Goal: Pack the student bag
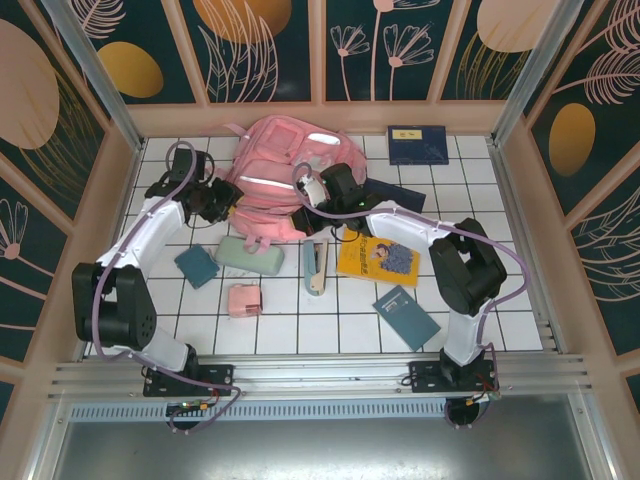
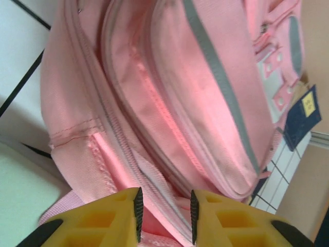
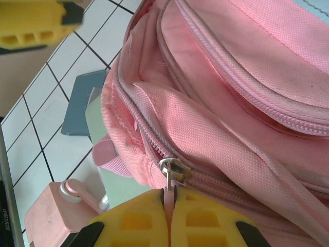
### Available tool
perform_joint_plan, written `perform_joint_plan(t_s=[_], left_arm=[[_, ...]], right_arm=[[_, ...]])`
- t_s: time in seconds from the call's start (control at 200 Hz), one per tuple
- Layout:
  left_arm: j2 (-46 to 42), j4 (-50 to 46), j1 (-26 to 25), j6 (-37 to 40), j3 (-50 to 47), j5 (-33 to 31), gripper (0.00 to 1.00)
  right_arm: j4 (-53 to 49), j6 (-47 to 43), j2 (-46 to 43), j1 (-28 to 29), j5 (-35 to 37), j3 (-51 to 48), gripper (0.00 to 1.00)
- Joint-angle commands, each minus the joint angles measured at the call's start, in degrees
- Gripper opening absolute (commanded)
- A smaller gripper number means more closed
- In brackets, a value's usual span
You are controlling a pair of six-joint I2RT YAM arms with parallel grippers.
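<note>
Right jaws: yellow, pressed together on the thin pink pull tab [image 3: 167, 193] of the silver metal zipper slider [image 3: 173, 169].
Left jaws: yellow, partly apart at the bag's edge; pink fabric shows in the gap, and I cannot tell whether they grip it.
Student bag: large pink fabric backpack with pale reflective strips [image 1: 280, 170], lying at 12 o'clock on the white tiled table [image 1: 300, 335], between the two arms.
Zipper: teeth parted on one side of the slider and closed on the other, so the opening looks only partly made.
Unpacked: pale green soft pencil case [image 1: 250, 256], small teal notebook [image 1: 197, 266], small pink box [image 1: 244, 300], pale blue stapler [image 1: 316, 266], yellow paperback book [image 1: 377, 259] and teal booklet [image 1: 406, 317], all at 6 o'clock of the bag; dark blue book [image 1: 417, 144] at 3 o'clock.
Progress: early, by my reading; nothing is seen inside and every item is left to load.
Writing: the yellow label on the dark blue book and the print on the yellow cover are too small to read.
</note>
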Motion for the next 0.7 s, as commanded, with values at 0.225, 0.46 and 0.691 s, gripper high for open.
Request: perform_joint_plan(t_s=[0.225, 0.46, 0.691], left_arm=[[3.66, 2.82, -4.35, -3.14, 4.56, 3.72, 0.42], [7.77, 3.29, -7.23, -5.49, 5.86, 4.98, 0.43], [6.45, 4.96, -7.19, -6.33, 1.94, 5.44, 0.43]], right_arm=[[1.71, 0.33, -0.81, 0.25, -2.06, 3.05, 0.00], [0.92, 0.06, -0.25, 0.68, -1.06, 4.49, 0.00], [0.89, 0.07, 0.48, 0.75, -0.95, 5.40, 0.00]])
